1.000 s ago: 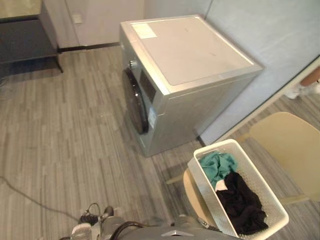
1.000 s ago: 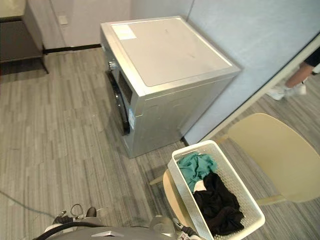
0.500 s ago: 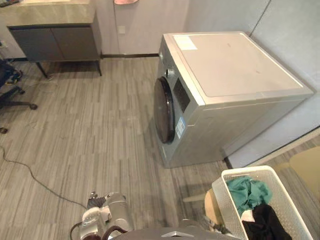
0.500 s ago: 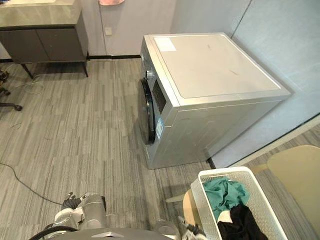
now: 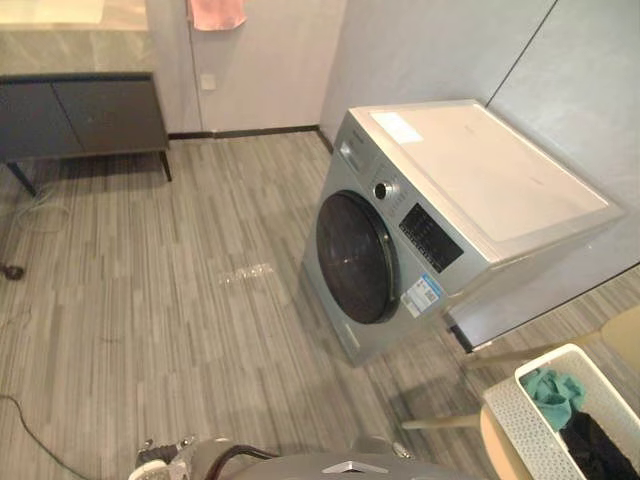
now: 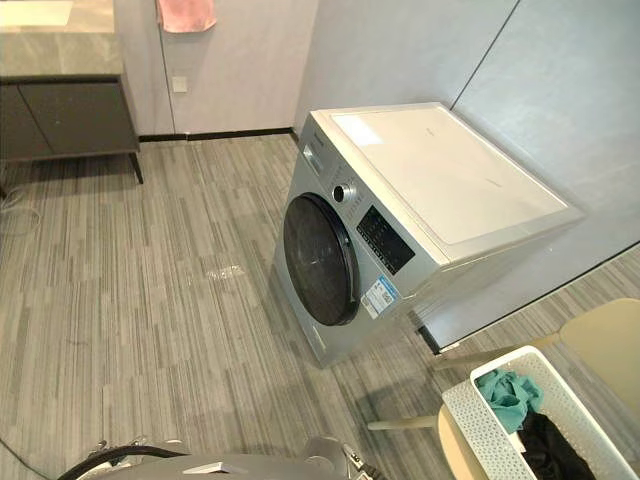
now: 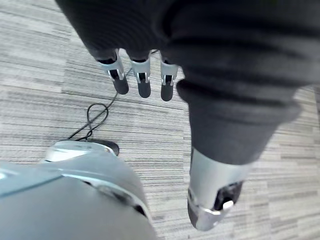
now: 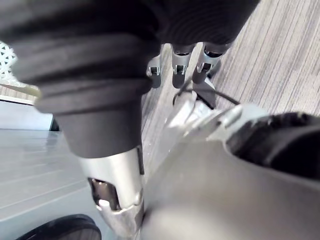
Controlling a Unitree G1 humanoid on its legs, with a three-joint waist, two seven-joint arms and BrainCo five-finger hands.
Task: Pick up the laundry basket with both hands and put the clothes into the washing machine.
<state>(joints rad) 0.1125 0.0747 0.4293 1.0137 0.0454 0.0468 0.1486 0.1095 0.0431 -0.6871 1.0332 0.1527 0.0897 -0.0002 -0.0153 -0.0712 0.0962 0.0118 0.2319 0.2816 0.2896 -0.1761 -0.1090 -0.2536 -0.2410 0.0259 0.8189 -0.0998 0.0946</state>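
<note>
The silver washing machine (image 5: 470,200) stands against the grey wall, its round dark door (image 5: 355,258) closed and facing the open floor. To its right a white mesh laundry basket (image 5: 512,418) rests on a beige chair, holding a teal garment (image 6: 505,392) and a black one (image 6: 545,452). My left hand (image 7: 143,82) hangs over the floor, open with straight fingers and nothing in it. My right hand (image 8: 179,70) also hangs down, open and with nothing in it. Both hands are well away from the basket.
A dark low cabinet (image 5: 80,115) stands against the far wall at the left, with a pink towel (image 5: 215,12) hanging above it. The beige chair's backrest (image 5: 625,335) rises behind the basket. Wide striped grey floor lies in front of the machine.
The whole picture has shifted: the camera has swung, so the machine's door now faces me more and the basket sits at the lower right edge. The things themselves stay put.
</note>
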